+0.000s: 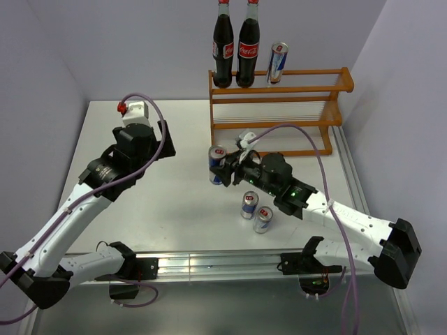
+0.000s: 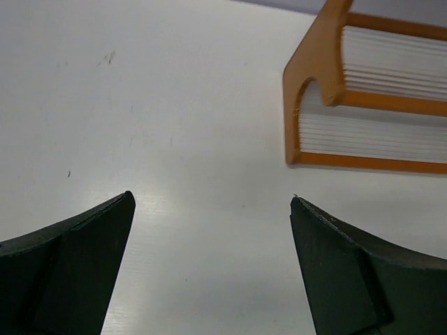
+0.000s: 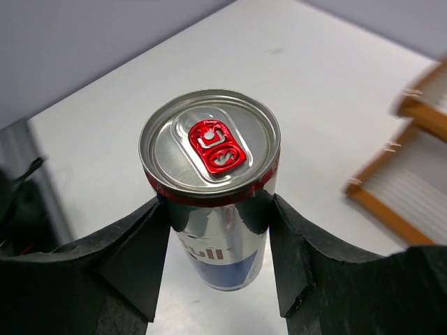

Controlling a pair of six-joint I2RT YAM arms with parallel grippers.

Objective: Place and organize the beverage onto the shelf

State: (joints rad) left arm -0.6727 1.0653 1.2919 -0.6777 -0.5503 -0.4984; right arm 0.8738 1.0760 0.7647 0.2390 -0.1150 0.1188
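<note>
The right gripper (image 3: 218,213) is clamped on a slim blue-and-silver can (image 3: 209,150), jaws pressed to either side of its body below the rim. This held can stands upright at the centre of the top view, just in front of the lower left corner of the shelf (image 1: 293,88). Its base is clear of the table (image 1: 154,202). The left gripper (image 2: 211,201) is spread wide and holds nothing, over bare table left of the shelf's end post.

Judging the risks: the held can is tall and narrow, so a quick swing could tilt it in the jaws. On the way up it could catch a thin rail. The top tier is already crowded at its left end, where a careless approach could topple a bottle. The two loose cans (image 1: 255,212) stand just beside the right forearm at lower centre, and a sweep could knock them over.

Count: two cola bottles (image 1: 236,45) and one shelf can (image 1: 277,63) on the top tier, one can held, two loose, so four cans in all; one shelf.
</note>
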